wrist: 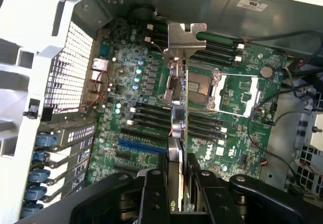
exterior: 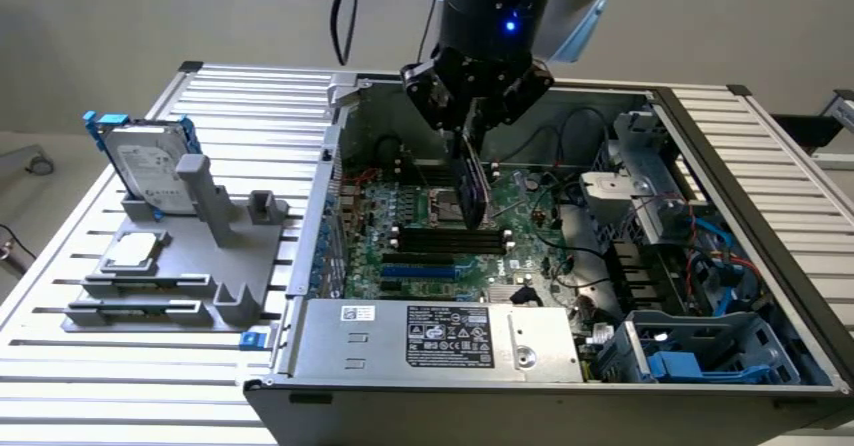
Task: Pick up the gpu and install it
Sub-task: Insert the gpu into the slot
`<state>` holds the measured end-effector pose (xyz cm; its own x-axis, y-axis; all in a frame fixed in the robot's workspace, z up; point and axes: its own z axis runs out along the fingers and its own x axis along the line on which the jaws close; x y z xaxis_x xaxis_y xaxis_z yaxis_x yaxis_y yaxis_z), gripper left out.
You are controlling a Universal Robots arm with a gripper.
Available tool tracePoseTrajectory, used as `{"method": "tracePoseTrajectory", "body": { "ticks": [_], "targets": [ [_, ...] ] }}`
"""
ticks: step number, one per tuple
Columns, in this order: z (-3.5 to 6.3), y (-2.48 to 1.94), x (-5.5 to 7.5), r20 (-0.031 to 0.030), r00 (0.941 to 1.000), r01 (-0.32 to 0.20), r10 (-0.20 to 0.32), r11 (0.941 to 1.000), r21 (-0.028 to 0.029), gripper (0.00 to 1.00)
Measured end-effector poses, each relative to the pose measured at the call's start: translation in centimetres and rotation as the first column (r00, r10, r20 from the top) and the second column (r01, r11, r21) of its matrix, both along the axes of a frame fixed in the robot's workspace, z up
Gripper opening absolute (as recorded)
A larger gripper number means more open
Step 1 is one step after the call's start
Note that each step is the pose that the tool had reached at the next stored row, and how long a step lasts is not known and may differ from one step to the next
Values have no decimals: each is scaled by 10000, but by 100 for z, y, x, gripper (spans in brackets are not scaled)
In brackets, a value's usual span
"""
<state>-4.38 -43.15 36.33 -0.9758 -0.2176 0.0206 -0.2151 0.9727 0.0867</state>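
Spreading under everything was a slatted metal table [exterior: 80, 366], and on it stood an open computer case [exterior: 747, 196], its inside laid bare to the exterior view. Over the case hung the dark arm [exterior: 494, 6], reaching down from above. On the floor of the case lay the green motherboard [exterior: 400, 206], also seen from the wrist [wrist: 116, 82]. A grey power supply [exterior: 441, 334] with a black label sat along the near edge of the case. Outside the case, toward the exterior view's left, a grey holder [exterior: 200, 256] rested on the table, and a silver hard drive [exterior: 140, 166] in a blue frame stood upright at its far end.

The gripper [exterior: 474, 126] was inside the case opening, above the motherboard. From the wrist, the gripper [wrist: 177, 193] had its two black fingers [wrist: 154, 193] pressed against either face of the gpu [wrist: 176, 153], so the jaws were closed on the card. The gpu [exterior: 470, 191] hung edge-on below the gripper, over the middle of the motherboard and above the black memory slots [exterior: 454, 238]. Whether its lower end touched the board could not be told. Its silver bracket [wrist: 186, 35] was at the end farthest from the fingers. The card lay just beside the open processor socket [wrist: 202, 90] in the wrist view and crossed the memory slots [wrist: 151, 115]. A blue slot [wrist: 139, 146] lay near them, apart from the card.
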Motion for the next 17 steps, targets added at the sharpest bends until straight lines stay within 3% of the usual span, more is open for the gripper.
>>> {"method": "tracePoseTrajectory", "body": {
  "ticks": [4, 8, 13, 17],
  "targets": [
    [-26, 0, 0, 0, 9973, -735, 735, 9973, -1, 26],
    [-48, 0, 0, 0, 9894, -1450, 1450, 9894, -1, 26],
    [-77, 0, 0, 0, 9721, -2344, 2344, 9721, -1, 26],
    [-99, 0, 0, 0, 9528, -3036, 3036, 9528, -1, 26]
  ]
}}
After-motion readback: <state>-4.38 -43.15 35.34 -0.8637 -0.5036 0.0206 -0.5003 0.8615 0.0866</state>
